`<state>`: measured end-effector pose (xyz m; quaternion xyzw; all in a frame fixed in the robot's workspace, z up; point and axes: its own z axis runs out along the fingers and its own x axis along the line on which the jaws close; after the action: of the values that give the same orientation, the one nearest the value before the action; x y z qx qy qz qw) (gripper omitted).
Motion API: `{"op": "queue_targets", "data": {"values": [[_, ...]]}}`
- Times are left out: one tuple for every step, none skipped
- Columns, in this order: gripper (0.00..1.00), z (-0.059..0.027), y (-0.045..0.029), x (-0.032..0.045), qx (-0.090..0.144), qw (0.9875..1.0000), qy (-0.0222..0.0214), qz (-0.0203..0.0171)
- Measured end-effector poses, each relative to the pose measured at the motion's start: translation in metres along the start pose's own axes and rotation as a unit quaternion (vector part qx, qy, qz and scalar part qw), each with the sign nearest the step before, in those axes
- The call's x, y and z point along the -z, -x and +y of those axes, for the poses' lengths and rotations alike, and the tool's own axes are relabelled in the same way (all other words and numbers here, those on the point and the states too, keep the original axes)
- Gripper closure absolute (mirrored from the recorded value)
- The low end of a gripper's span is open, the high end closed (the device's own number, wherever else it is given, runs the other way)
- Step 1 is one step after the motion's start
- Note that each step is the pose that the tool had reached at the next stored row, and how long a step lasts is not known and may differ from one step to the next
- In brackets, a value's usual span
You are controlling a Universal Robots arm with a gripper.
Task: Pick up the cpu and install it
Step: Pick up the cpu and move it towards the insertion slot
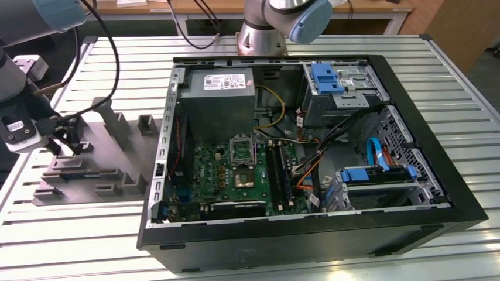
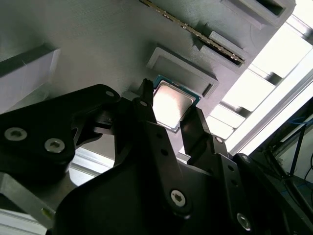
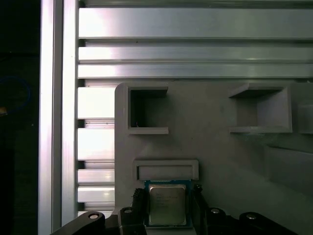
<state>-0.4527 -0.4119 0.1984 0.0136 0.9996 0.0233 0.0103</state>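
bench (image 1: 258,44) slatted | open computer case (image 1: 437,193) on it | grey fixture plate (image 1: 102,134) at exterior view's left | gripper (image 3: 167,191) low over plate | fingers (image 2: 145,110) closed against opposite edges of cpu (image 3: 167,208), just beside plate's raised ledge (image 3: 166,169)

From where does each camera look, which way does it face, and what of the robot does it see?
Exterior view: off the arm and high, looking down on the slatted table and open computer case; arm and gripper at the exterior view's left, over the grey fixture.
First wrist view: on the arm, facing straight down onto the cpu in the fixture; the gripper flanks it.
Second wrist view: behind the gripper, looking obliquely along it at the cpu.
Shared: both wrist views show the gripper flanking the cpu.
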Motion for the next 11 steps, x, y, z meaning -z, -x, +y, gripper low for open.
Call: {"op": "queue_targets", "data": {"values": [[0.53,0.0000,0.0000,0.0002,0.000,1.0000,0.0000,0.0000],[0.53,0.0000,0.0000,0.0006,0.000,1.0000,0.0000,0.0001],[0.53,0.0000,0.0000,0.0009,0.000,1.0000,0.0000,0.0000],[0.53,0.0001,0.0000,0.0009,0.000,1.0000,0.0000,0.0000],[0.53,0.0001,0.0000,0.0010,0.000,1.0000,0.0001,-0.0001],[0.53,0.0001,0.0000,0.0012,0.000,1.0000,0.0000,0.0000],[0.53,0.0001,0.0000,0.0015,0.000,1.0000,0.0000,0.0000],[0.53,0.0001,0.0000,0.0017,0.000,1.0000,0.0000,0.0000],[0.53,0.0001,0.0000,0.0018,0.000,1.0000,0.0000,0.0000],[0.53,0.0001,0.0000,0.0021,0.000,1.0000,0.0000,0.0000],[0.53,0.0001,0.0000,0.0023,0.000,1.0000,0.0000,0.0000]]}}
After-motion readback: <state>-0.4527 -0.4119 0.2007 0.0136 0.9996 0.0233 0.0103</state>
